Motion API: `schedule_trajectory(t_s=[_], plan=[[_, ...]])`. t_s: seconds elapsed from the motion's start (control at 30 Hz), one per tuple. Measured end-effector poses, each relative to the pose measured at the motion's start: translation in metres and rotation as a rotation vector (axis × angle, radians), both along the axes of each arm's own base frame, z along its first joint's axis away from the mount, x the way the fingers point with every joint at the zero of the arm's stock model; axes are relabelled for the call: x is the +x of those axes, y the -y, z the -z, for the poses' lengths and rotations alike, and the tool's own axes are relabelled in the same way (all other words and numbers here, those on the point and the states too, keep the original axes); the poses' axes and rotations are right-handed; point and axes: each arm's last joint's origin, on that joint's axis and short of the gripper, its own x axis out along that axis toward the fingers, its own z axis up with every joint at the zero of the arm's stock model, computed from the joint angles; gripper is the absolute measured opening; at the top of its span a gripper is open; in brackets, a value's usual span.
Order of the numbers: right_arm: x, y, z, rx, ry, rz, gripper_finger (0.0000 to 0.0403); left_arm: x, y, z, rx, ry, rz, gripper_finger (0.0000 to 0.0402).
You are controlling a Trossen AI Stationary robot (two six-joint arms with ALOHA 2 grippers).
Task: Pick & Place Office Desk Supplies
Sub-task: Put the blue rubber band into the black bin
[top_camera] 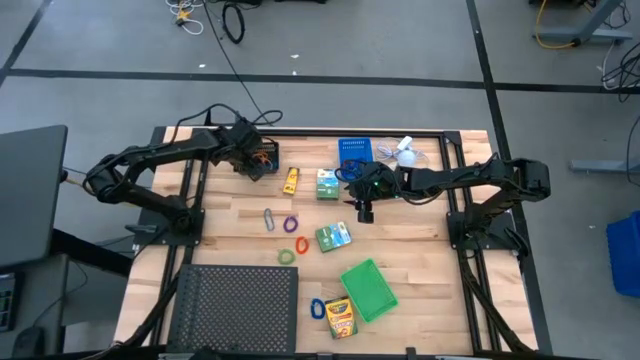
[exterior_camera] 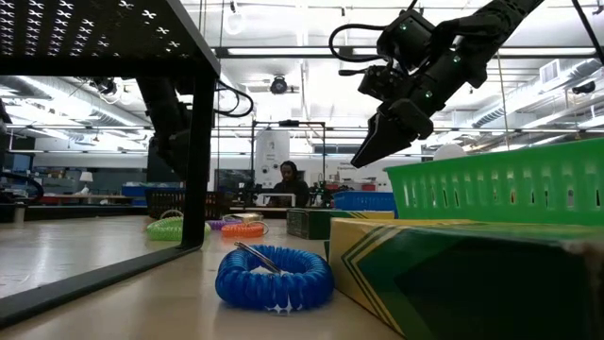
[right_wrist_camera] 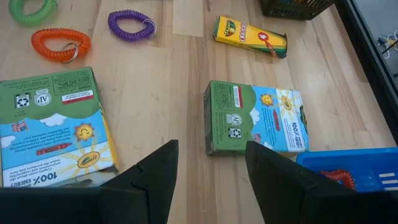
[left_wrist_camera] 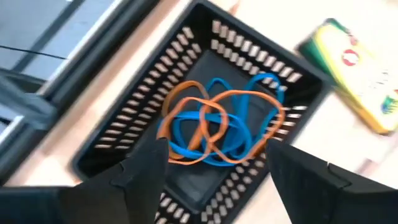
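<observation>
On your far left, the left gripper (left_wrist_camera: 211, 168) hangs over the black bin (top_camera: 262, 157), fingers spread and gripping nothing; orange and blue rubber bands (left_wrist_camera: 217, 124) lie loose in the bin right under it. Just right of the bin lies the yellow crayon tube (top_camera: 291, 180), long axis running near to far. Toward the middle, coiled loops (top_camera: 291, 224) sit on open wood, well clear of the table edges. On the right, the right gripper (top_camera: 365, 211) hovers with its fingers apart and empty. The green-white box (right_wrist_camera: 255, 118) lies just beyond its fingertips, long side across the gap, the blue bin (top_camera: 354, 151) close behind. This arm looks nearer.
</observation>
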Motion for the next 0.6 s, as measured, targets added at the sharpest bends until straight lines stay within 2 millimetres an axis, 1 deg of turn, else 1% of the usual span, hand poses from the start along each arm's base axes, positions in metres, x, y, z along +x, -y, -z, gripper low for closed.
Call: schedule_trajectory(t_s=[0.27, 0.4, 0.6], plan=[[0.0, 0.0, 0.0, 0.0, -0.001, 0.001, 0.0197, 0.004, 0.009, 0.002, -0.132, 0.066, 0.091, 0.0273], [0.0, 0.001, 0.0, -0.015, -0.005, 0.017, 0.0197, 0.007, 0.02, 0.004, -0.164, 0.026, 0.153, 0.0273], [0.0, 0.001, 0.0, -0.019, -0.005, 0.019, 0.0197, 0.019, 0.04, 0.005, -0.171, 0.006, 0.26, 0.0273]])
